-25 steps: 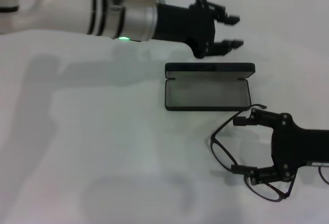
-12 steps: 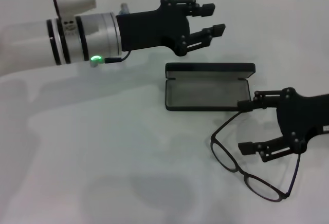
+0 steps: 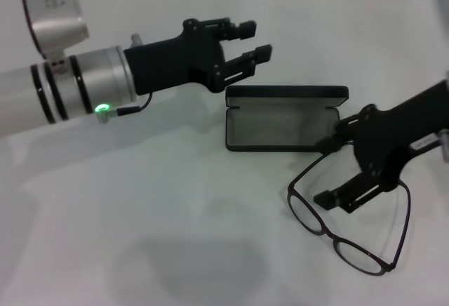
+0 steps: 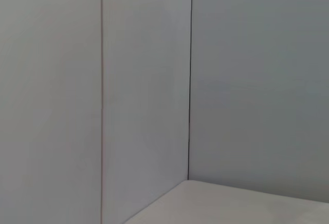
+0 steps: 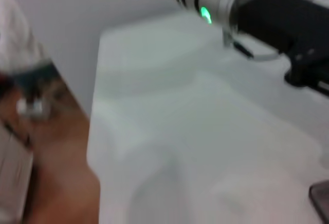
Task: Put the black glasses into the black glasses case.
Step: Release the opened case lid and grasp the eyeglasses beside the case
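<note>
Your white table (image 3: pixel 140 215) lies bare left of the black glasses case (image 3: pixel 284 120), which sits open. Left gripper (image 3: pixel 254 41) hovers open, empty, beyond its hinge edge. Right gripper (image 3: pixel 328 169) spreads empty above the black glasses (image 3: pixel 337 229), just before the case.

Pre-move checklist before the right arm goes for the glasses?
1. Case open, lining up: ok.
2. Case interior free of objects: ok.
3. Glasses on the table, outside the case: ok.
4. Right gripper jaws open, over the glasses' temple: ok.
5. Glasses gripped: not ok, jaws not closed on the frame.
6. Left gripper open, hovering behind the case's left end: ok.
</note>
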Controlling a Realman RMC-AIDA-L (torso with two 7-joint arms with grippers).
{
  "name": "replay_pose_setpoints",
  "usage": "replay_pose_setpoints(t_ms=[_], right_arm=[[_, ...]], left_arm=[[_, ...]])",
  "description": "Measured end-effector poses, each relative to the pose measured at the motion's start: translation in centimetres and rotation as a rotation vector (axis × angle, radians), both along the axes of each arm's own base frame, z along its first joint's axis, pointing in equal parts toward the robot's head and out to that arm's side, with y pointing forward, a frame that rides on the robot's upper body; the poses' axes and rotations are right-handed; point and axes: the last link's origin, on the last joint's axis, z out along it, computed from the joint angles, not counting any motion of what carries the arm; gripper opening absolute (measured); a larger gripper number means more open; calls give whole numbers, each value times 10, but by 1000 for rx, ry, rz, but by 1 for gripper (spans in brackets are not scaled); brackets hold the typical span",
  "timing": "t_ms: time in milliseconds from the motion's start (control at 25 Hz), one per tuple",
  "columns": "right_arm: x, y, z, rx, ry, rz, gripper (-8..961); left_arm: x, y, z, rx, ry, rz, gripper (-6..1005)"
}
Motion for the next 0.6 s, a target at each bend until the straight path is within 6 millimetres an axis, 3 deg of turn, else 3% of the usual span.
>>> replay_pose_setpoints(t_ms=[120, 320, 600], right_arm=[[-18, 2, -8, -6, -88, 27, 866], [-41, 7, -17, -25, -203, -88, 863], [-51, 1, -37, -18, -393, -198, 858]], left_arm=[[-7, -5, 0, 1, -4, 17, 457], [-12, -12, 2, -1, -29, 23, 459], [-16, -14, 3, 0, -34, 29, 457]])
